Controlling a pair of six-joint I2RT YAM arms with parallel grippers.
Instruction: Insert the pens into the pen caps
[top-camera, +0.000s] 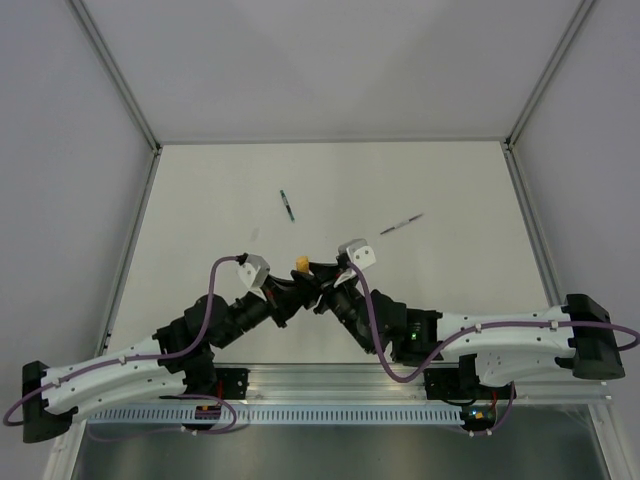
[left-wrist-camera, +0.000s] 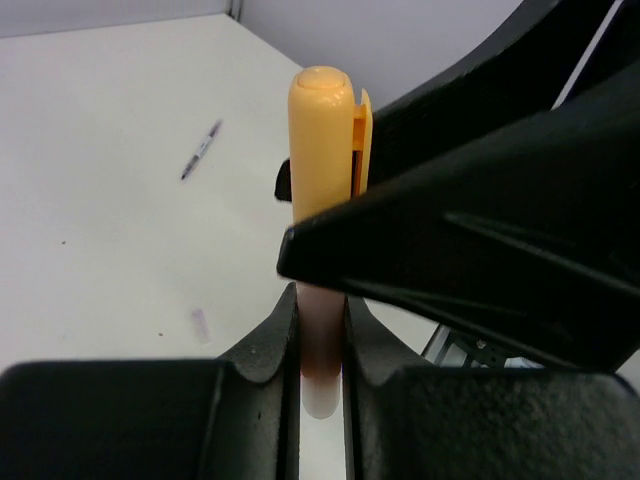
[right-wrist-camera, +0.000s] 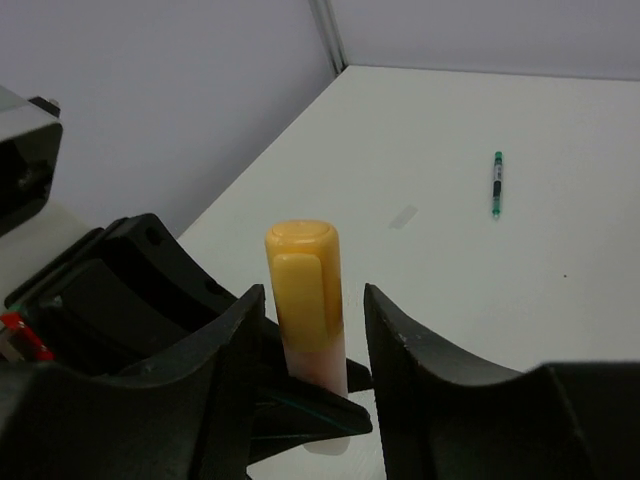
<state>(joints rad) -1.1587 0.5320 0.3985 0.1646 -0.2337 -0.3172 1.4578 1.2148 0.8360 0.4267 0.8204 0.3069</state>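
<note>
Three pens are counted, and one cap. A teal pen (top-camera: 288, 205) and a thin grey-white pen (top-camera: 401, 223) lie loose on the table (top-camera: 450, 180), well apart from each other and beyond the arms. The third, an orange pen (left-wrist-camera: 322, 345), is held above the table's near middle, where the two grippers meet.

The orange pen's barrel is seen as pale and pinkish. An orange-yellow cap (left-wrist-camera: 320, 140) with a rounded end and a flat clip is seated on its upper end.

The pen's long axis runs upright, across the left fingers, with the cap end up. From above, little more than the cap's end can be seen. The teal pen is laid roughly near to far. The grey-white pen is laid on a diagonal, its far end to the right.

The left gripper (left-wrist-camera: 320, 335) is clamped on the barrel below the cap. The right gripper (right-wrist-camera: 312, 300) is set around the cap with its jaws parted, and a gap is seen beside the cap.

A small pale piece (left-wrist-camera: 200, 325) lies on the table; what it is cannot be told.
</note>
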